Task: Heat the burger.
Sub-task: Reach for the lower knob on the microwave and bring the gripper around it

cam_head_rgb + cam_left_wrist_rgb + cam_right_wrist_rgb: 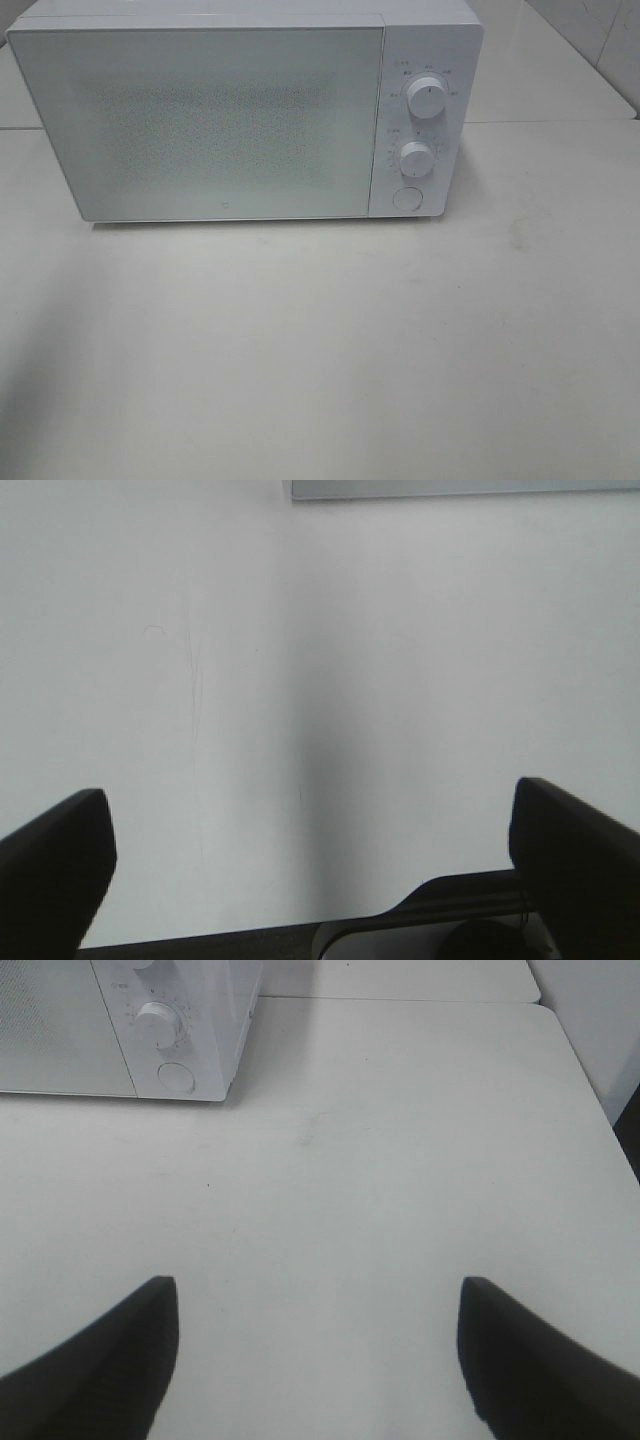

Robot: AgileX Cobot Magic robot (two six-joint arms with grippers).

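The burger shows in no view, so I cannot tell where it lies or which way it points. A white microwave [220, 120] stands at the back of the bench [320, 350]. Its door [200, 60] is shut and frosted, and what is inside cannot be seen. Two knobs [427, 100] and a round button [406, 198] sit on its right side. A broad stretch of bench lies in front. The left claw [310, 810] stands wide and holds nothing. The right claw [317, 1290] is also wide, above the bench near its right edge.
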